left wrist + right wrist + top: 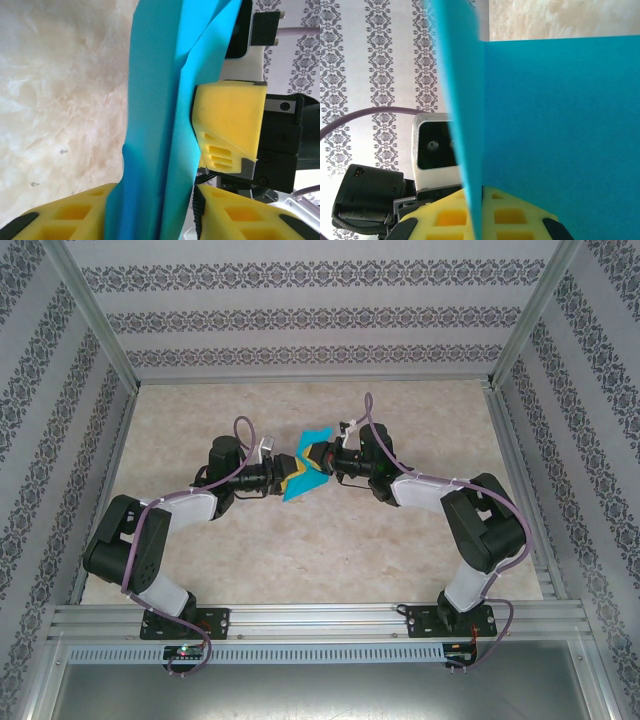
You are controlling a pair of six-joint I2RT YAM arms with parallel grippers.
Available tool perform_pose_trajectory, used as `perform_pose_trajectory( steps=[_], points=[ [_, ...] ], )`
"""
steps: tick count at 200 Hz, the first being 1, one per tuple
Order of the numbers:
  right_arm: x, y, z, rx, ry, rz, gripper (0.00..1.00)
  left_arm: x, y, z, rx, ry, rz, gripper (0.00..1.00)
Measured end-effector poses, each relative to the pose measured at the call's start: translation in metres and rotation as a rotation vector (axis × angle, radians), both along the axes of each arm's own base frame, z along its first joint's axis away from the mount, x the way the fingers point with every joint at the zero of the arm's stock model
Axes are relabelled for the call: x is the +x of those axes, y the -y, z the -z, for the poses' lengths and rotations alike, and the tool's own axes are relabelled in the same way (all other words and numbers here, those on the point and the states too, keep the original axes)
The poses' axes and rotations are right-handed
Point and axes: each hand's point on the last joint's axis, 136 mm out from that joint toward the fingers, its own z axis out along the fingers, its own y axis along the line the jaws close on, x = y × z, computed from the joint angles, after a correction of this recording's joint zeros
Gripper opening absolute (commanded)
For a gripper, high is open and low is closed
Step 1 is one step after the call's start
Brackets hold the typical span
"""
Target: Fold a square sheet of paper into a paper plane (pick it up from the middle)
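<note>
Top external view: both arms reach to the middle of the marbled table (330, 550), and their tips meet at a teal-blue sheet of paper (297, 483), which is held up off the surface between them. The left gripper (287, 478) comes at it from the left and the right gripper (318, 460) from the right.

Left wrist view: the sheet stands on edge as a creased, layered band running up from between the left gripper's yellow fingers (65, 217). They have narrowed around the fold on either side, but it cannot be told whether they actually press it. One yellow finger (227, 120) of the right gripper lies against the sheet's right face.

Right wrist view: the right gripper's yellow fingers (512, 217) are closed tightly on the paper's thin edge. A broad flap spreads to the right, and a white camera housing (434, 150) sits beyond on the left.
</note>
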Motion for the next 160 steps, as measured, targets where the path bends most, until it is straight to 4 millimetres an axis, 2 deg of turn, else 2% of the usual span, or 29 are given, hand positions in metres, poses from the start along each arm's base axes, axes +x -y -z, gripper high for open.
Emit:
perform_pose_trajectory(
  steps=[24, 55, 71, 96, 128, 160],
  points=[
    [-0.003, 0.001, 0.006, -0.016, -0.025, -0.009, 0.18, 0.0, -0.001, 0.004, 0.019, 0.006, -0.001, 0.2],
    [-0.005, 0.006, 0.013, -0.063, -0.035, -0.027, 0.43, -0.002, -0.003, 0.012, 0.069, 0.011, 0.009, 0.11],
    [-0.004, 0.021, 0.016, -0.125, -0.033, -0.001, 0.53, -0.003, -0.005, 0.014, 0.116, 0.018, 0.016, 0.09],
    [-0.001, 0.053, 0.006, -0.245, 0.02, 0.077, 0.65, 0.001, -0.011, 0.011, 0.243, 0.053, 0.019, 0.08],
    [-0.002, 0.092, -0.006, -0.408, 0.096, 0.192, 0.73, 0.017, -0.042, 0.016, 0.574, 0.1, -0.033, 0.06],
    [-0.005, 0.114, 0.005, -0.529, 0.088, 0.253, 0.75, 0.016, -0.097, 0.027, 1.011, 0.093, -0.093, 0.07]
  ],
)
